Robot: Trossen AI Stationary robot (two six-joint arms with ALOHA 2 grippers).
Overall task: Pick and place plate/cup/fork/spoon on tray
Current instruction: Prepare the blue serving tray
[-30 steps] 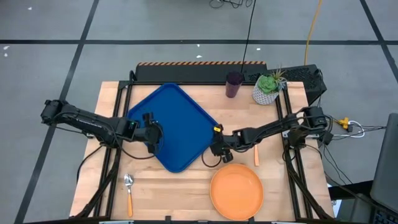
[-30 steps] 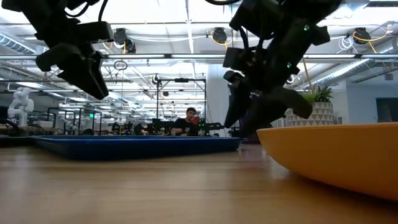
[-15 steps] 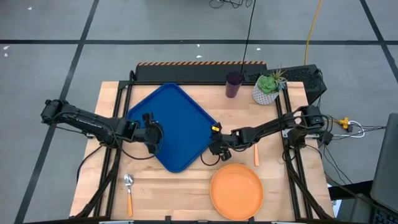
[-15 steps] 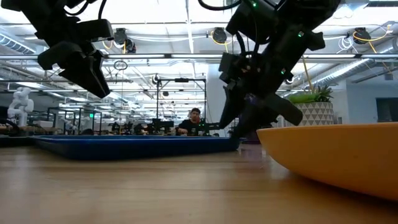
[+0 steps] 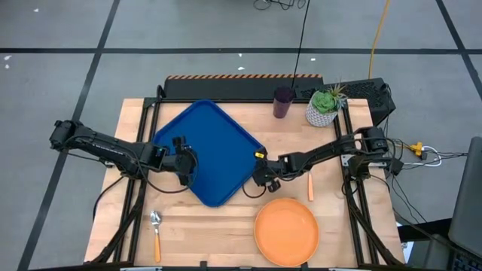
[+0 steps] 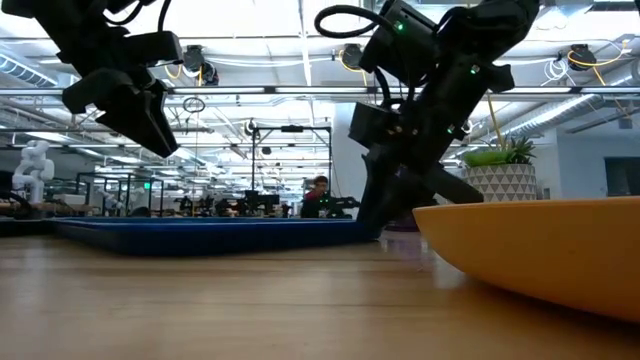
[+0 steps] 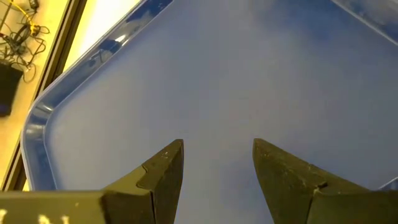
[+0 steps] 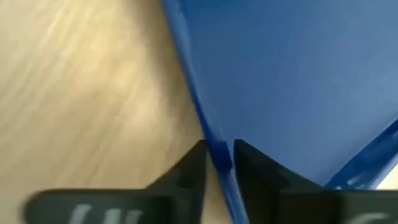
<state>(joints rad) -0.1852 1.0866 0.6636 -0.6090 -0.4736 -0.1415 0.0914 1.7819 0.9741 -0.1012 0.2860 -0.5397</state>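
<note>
The blue tray lies flat on the table, turned cornerwise. My left gripper hovers open over the tray's left part, its fingers above bare tray floor. My right gripper is at the tray's near-right edge, shut on the rim. The orange plate rests on the table near the front edge. The spoon lies at the front left. The fork lies right of my right gripper, only its orange handle plain. The purple cup stands at the back. My right gripper pinches the tray's raised rim on the near-right edge, close to the right corner, with one finger inside the tray and one outside. It comes from the table's right, slanting down. The tray lies flat on the table.
A white pot with a green plant stands at the back right beside the cup. The plate sits close to the near side of my right gripper. Bare wood shows between the spoon and the plate.
My right gripper has moved a little toward the table's left and down onto the tray's near-right rim. The tray and the other things have kept their places.
</note>
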